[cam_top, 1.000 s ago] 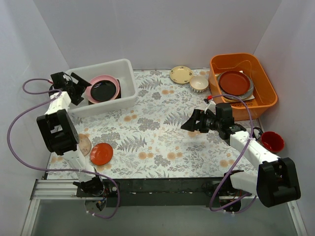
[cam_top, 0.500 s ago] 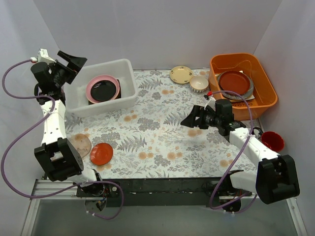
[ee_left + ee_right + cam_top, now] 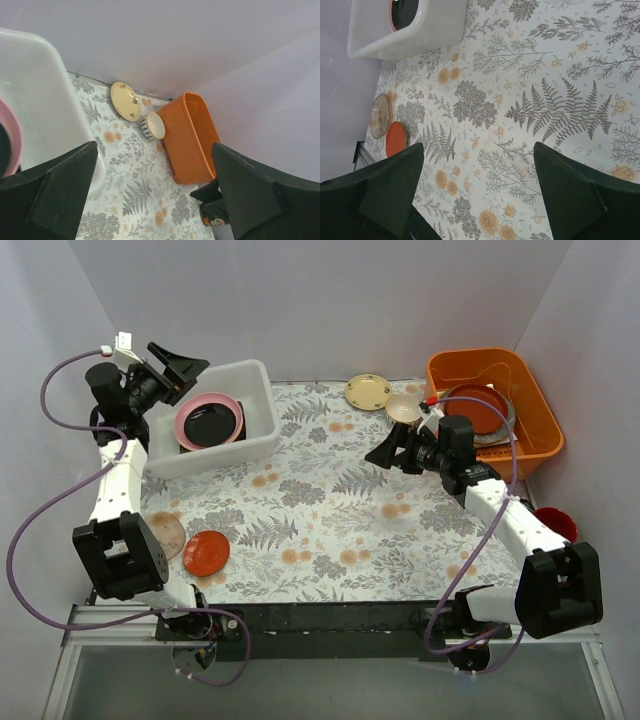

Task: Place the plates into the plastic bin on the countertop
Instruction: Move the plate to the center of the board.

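Three round dishes are lying on the cloth-covered bench [image 3: 330, 530]: yellow plate [image 3: 369, 391], glossy red-orange saucer [image 3: 206, 552], speckled plate [image 3: 165, 533]. Left gripper [image 3: 155, 150] and right gripper [image 3: 477, 147] are gaping.

Bare countertop [image 3: 320, 520] centre, orange tub [image 3: 480, 356] blocking right, small bowl [image 3: 404, 408] beside it

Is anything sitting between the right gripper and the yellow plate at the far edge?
Nothing visible does: only the countertop lies between the right gripper and the yellow plate. The small cream bowl sits beside the plate, just right of that line.
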`<state>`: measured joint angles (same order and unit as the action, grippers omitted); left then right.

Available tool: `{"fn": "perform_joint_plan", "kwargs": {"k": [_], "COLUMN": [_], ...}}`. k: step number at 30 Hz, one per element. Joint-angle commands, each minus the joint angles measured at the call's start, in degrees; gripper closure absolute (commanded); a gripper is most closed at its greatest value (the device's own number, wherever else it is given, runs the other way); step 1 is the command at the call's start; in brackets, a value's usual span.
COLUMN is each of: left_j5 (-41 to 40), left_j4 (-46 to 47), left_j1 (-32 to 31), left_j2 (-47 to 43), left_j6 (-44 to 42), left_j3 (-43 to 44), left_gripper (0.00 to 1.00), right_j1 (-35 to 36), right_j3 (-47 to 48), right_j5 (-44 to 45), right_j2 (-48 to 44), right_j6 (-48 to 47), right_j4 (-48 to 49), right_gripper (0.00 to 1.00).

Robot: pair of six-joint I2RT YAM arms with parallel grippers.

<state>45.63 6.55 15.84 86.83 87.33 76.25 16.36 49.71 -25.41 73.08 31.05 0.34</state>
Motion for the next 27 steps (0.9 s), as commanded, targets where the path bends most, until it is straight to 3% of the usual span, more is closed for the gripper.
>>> {"fn": "perform_joint_plan", "kwargs": {"k": [1, 7, 14, 27], "left_j5": [-1.8, -9.1, -22.3, -30.0], "left_j4": [-1.5, -4.0, -11.7, -14.3], "left_j1": [-7.3, -20.6, -32.6, -40.8], "left_j2": [-3.2, 1.2, 12.5, 36.1], "left_j6": [-2.2, -5.3, -9.4, 0.7], "left_j3": [1.6, 3.3, 14.1, 29.9], "left_gripper": [0.02, 0.02, 0.02, 0.02], "right_j1": [0.4, 0.5, 0.4, 0.5], "right_j3": [3.1, 4.0, 6.8, 6.0], "right_j5": [1.7, 3.1, 5.5, 8.9], "right_j2": [0.8, -0.7, 0.5, -4.1], "right_j6": [2.6, 2.9, 2.2, 0.5], "right_j4": [1.9, 1.4, -3.2, -4.9], "right_gripper": [0.02, 0.02, 0.02, 0.02]}}
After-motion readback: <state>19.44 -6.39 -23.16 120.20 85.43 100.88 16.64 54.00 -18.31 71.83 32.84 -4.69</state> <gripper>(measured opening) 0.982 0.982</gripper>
